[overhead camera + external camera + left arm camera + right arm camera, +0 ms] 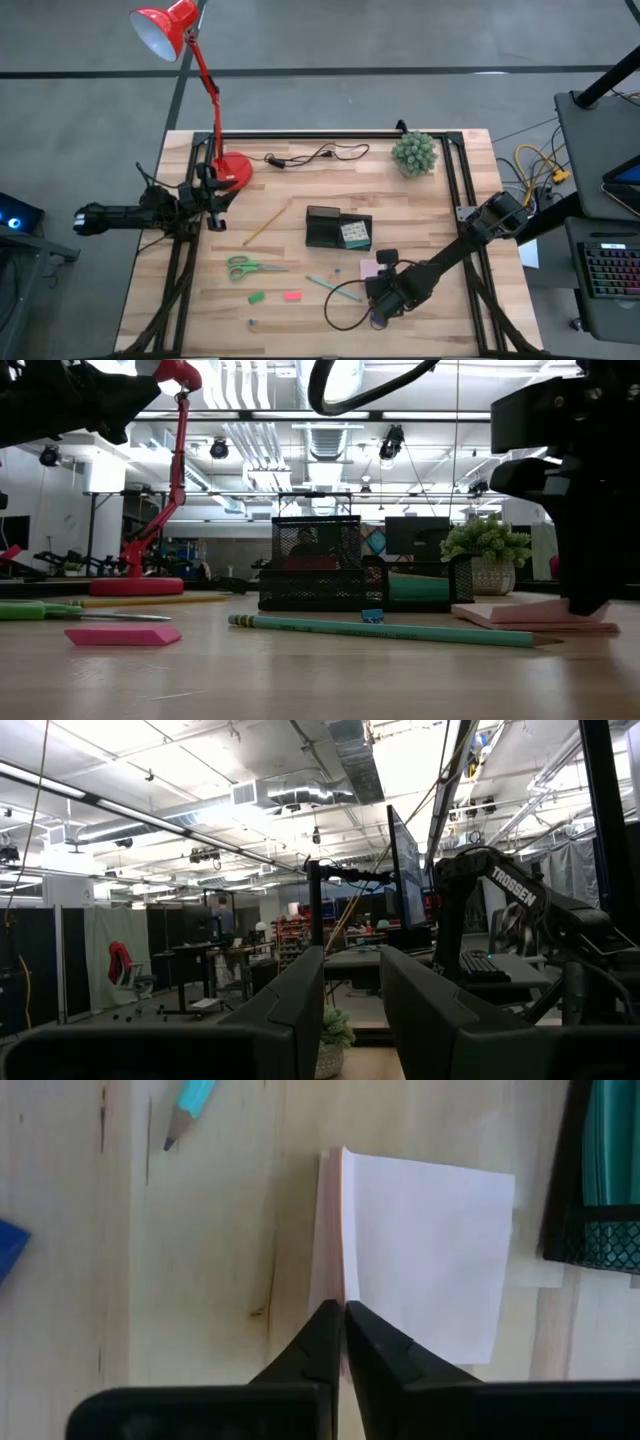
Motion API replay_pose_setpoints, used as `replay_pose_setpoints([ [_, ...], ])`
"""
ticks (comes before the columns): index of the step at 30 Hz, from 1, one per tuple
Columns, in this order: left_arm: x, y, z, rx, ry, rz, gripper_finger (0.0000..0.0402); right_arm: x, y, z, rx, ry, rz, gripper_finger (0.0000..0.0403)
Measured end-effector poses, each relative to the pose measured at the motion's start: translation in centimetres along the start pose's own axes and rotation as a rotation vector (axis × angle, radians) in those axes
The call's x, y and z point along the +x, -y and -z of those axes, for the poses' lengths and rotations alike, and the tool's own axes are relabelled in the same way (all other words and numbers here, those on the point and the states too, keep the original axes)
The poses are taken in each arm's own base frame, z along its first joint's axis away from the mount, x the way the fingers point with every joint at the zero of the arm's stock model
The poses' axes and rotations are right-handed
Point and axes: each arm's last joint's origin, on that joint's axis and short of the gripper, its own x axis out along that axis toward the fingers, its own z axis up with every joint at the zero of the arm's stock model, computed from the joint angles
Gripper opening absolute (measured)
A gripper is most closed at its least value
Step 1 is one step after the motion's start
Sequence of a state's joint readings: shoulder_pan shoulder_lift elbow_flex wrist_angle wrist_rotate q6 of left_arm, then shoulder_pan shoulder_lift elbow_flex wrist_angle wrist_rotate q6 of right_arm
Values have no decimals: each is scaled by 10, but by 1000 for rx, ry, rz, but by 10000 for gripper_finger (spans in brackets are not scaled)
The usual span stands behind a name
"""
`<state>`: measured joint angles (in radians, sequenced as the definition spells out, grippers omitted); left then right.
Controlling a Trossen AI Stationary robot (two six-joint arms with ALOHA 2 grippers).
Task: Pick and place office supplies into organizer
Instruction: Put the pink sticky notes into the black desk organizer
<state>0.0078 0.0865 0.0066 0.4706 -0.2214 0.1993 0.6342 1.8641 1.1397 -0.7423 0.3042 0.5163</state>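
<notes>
- right gripper [343, 1315] is pinching shut on the edge of the pink sticky-note pad [425, 1250], lying beside the organizer [337, 228]
- lifting slowly is probably smart, since sheets could peel

My station stood in a robotics laboratory or industrial workshop. I worked at a wooden worktop [300, 290] framed in black metal rails, set on a grey concrete floor [400, 40] marked with dark lines. Overhead ran exposed ventilation ducts [300, 792], pipes and strip lights. Beyond lay benches carrying monitors [405, 870], a keyboard [612, 270] and loose yellow cables [535, 165]. My own right arm was lettered TROSSEN [515, 890].
</notes>
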Motion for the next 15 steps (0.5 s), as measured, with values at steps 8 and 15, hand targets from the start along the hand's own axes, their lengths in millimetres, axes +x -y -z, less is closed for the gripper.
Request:
replay_pose_setpoints([
  [8,0,0,0,0,0,0,89,-4,-1,-5,9,19,-8,9],
  [15,0,0,0,0,0,0,89,-17,-2,-15,14,44,-14,8],
])
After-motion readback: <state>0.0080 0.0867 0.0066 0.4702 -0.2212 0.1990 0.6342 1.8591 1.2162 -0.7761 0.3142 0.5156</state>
